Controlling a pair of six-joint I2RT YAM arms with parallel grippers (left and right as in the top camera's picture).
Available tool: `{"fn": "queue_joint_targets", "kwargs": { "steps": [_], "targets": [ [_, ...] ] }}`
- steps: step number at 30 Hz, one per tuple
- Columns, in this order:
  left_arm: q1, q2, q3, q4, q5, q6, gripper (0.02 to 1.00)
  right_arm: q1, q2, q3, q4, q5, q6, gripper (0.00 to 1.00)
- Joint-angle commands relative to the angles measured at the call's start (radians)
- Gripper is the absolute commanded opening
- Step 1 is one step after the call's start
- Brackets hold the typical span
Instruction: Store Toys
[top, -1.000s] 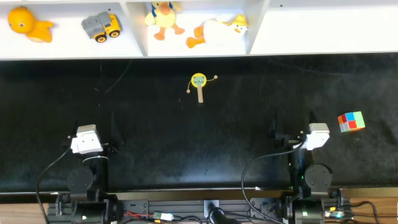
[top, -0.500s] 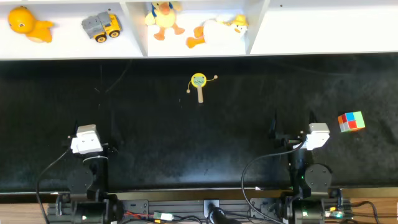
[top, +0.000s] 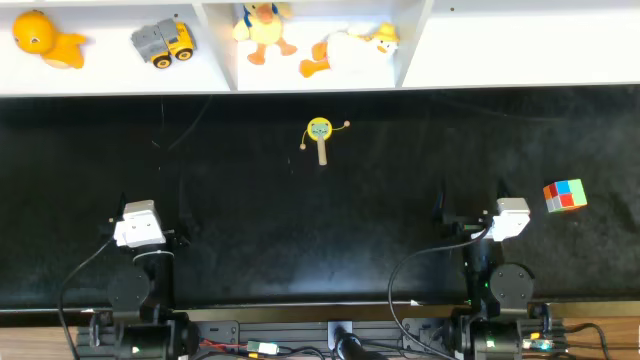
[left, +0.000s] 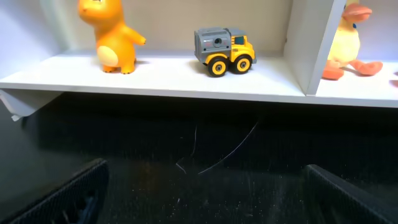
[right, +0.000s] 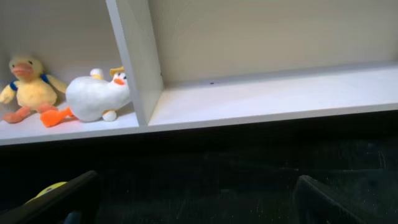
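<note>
Recording the left end effector (left: 205, 199) as standing at the lower left of the top view, fingers spread wide, gripping nothing. Recording the right end effector (right: 199, 202) as standing at the lower right, likewise open and empty.

Lying on the black desk (top: 250, 200) at upper centre, just below the white shelf (top: 500, 60): a yellow rattle (top: 320, 135). Sitting on the desk at far right, near the right end effector but apart from it: a multicoloured cube (top: 564, 195).

Occupying the shelf's left compartment: an orange dinosaur (top: 45, 38) and a toy truck (top: 163, 42). Occupying the middle compartment: a yellow plush duck (top: 264, 28) and a white plush duck (top: 350, 52), lying beside it.
</note>
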Motion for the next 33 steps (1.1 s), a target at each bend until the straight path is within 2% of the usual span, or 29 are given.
{"fn": "queue_joint_targets", "kwargs": {
  "steps": [1,21,26,29,33],
  "targets": [
    [-0.005,-0.013,-0.007,0.005,-0.007,0.019,0.998,-0.002,-0.009,-0.014,0.003,-0.001,0.008,0.993],
    [-0.005,-0.013,-0.007,0.005,-0.007,0.019,0.998,-0.002,-0.009,-0.014,0.014,-0.011,0.009,0.996],
    [-0.005,-0.013,-0.007,0.005,-0.007,0.019,0.998,-0.002,-0.005,-0.003,0.013,-0.019,0.121,0.996],
    [-0.005,-0.013,-0.007,0.005,-0.007,0.019,0.998,-0.002,0.036,0.042,0.008,-0.059,0.127,0.996],
    [-0.005,-0.013,-0.007,0.005,-0.007,0.019,0.998,-0.002,0.134,0.162,-0.066,-0.059,0.126,0.996]
  ]
}}
